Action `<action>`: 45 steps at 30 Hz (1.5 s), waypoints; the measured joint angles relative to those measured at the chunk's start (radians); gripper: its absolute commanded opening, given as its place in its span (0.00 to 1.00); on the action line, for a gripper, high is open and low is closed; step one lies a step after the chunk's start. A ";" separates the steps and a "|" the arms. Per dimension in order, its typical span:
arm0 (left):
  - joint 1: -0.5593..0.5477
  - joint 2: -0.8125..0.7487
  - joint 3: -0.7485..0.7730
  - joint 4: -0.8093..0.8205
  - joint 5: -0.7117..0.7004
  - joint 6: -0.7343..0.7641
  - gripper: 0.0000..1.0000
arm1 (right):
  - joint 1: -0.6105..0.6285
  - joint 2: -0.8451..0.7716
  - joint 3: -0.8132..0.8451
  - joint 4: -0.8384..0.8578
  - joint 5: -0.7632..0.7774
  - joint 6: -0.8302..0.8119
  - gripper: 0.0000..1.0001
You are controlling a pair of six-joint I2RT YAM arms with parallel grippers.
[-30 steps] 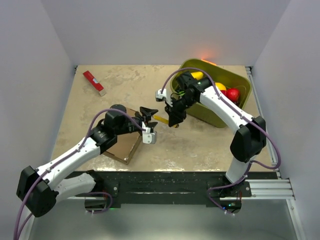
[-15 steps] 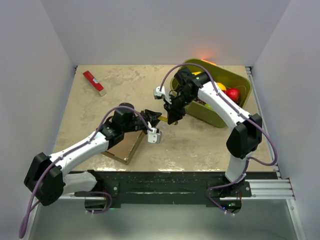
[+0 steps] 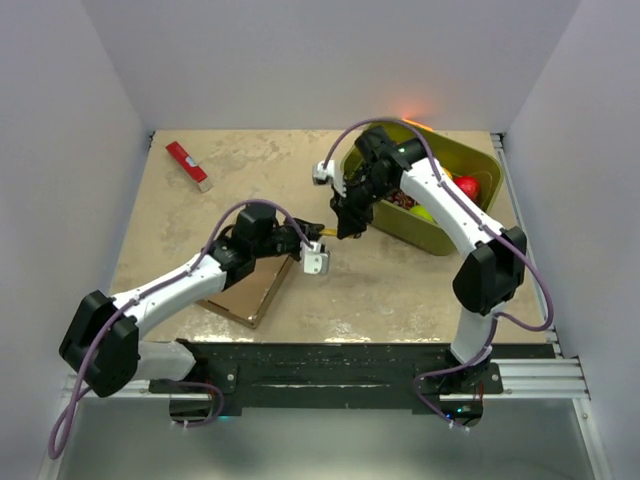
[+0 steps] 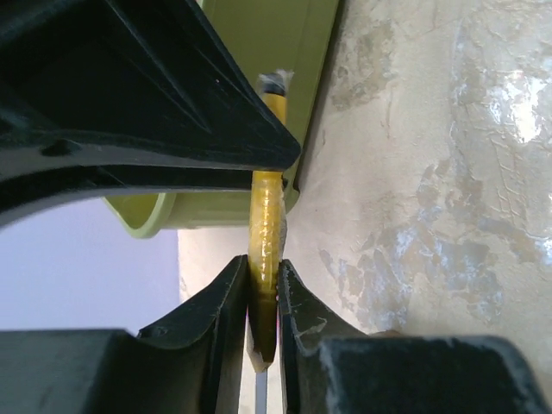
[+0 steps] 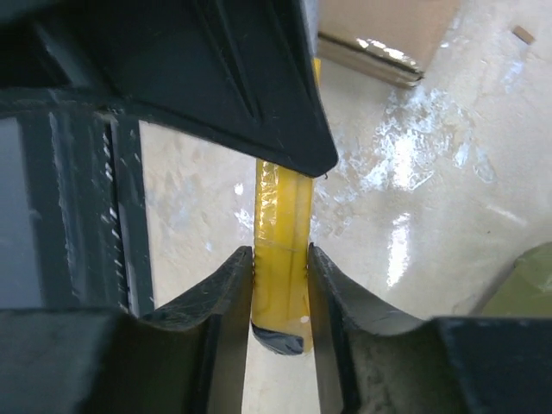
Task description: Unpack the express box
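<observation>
The express box [image 3: 248,292], flat brown cardboard, lies on the table under my left forearm; its edge shows at the top of the right wrist view [image 5: 379,30]. A slim yellow tool with a dark end [image 3: 328,234] hangs between both grippers above the table. My left gripper [image 3: 314,238] is shut on one end of the tool [image 4: 266,224]. My right gripper [image 3: 345,226] is shut on the other, dark-tipped end [image 5: 282,233]. The two grippers face each other, almost touching, just right of the box.
An olive-green tub [image 3: 470,215] with red and yellow fruit stands at the back right, close behind the right gripper; its wall shows in the left wrist view [image 4: 250,52]. A red and white flat item [image 3: 188,164] lies at the back left.
My left gripper moved right, away from the box, and shut on the free end of the yellow tool. My right gripper, holding the tool throughout, shifted slightly back.
</observation>
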 measured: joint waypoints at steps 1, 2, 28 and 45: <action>0.008 0.008 0.017 -0.012 0.000 -0.036 0.00 | -0.017 0.000 0.011 0.013 -0.016 0.043 0.55; 0.021 0.016 0.032 -0.013 0.005 -0.091 0.00 | -0.035 0.000 0.025 0.037 -0.047 0.094 0.60; 0.295 0.229 0.282 0.249 0.684 -1.434 0.00 | -0.243 -0.234 -0.163 0.590 -0.392 0.473 0.52; 0.302 0.292 0.283 0.364 0.731 -1.554 0.26 | -0.204 -0.201 -0.161 0.526 -0.465 0.459 0.00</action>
